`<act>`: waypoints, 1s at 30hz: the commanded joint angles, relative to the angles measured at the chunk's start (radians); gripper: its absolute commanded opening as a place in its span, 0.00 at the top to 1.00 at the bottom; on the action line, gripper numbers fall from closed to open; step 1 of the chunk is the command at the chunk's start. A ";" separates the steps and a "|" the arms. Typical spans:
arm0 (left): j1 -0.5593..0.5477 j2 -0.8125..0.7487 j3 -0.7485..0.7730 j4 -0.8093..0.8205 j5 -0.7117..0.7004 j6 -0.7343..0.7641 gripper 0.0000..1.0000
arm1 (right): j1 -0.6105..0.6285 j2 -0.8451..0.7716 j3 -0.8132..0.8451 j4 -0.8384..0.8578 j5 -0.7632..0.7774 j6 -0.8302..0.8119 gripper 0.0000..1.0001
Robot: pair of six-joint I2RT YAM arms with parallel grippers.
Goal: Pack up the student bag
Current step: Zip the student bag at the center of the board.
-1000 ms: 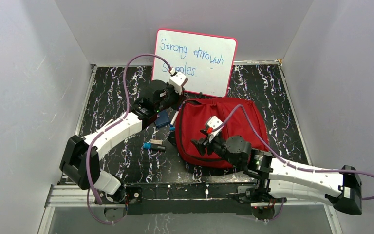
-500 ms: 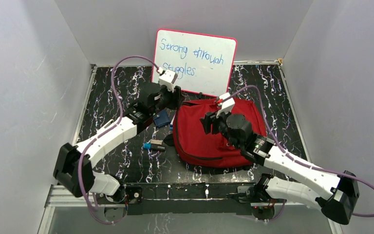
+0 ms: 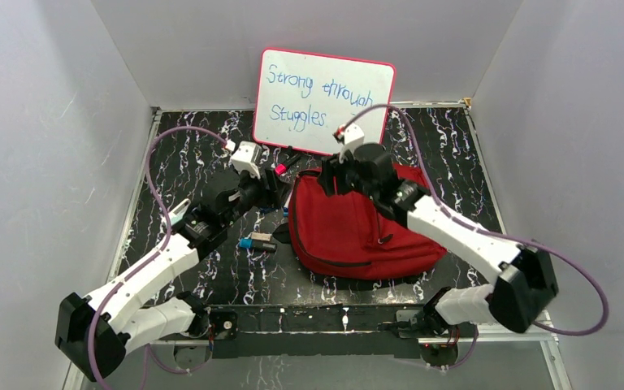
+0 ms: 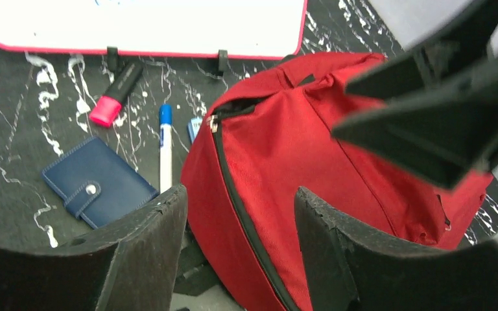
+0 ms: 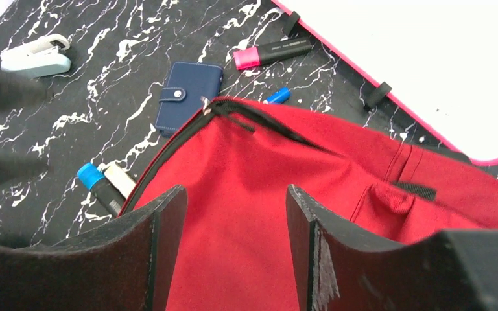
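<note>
The left claw (image 4: 240, 253) and right claw (image 5: 233, 249) both stand apart, empty, at the student bag (image 3: 357, 236). Its zip (image 4: 233, 194) looks barely open; pushed-in items may snag.

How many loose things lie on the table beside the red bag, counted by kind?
Highlighter: 1
Pen: 1
Blue-capped marker: 1
Wallet: 1
Stapler: 1
Total: 5
Not counted: a pale piece by the marker and a light blue scrap by the red bag, both too unclear to name.
</note>
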 commanded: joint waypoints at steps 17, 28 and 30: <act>0.004 0.044 -0.087 0.040 0.102 -0.108 0.41 | -0.182 0.457 0.523 -0.346 -0.570 -0.070 0.52; 0.005 0.050 -0.087 0.034 0.103 -0.099 0.41 | -0.182 0.529 0.572 -0.350 -0.526 -0.115 0.53; 0.004 0.050 -0.086 0.035 0.104 -0.098 0.40 | -0.181 0.539 0.576 -0.349 -0.536 -0.116 0.53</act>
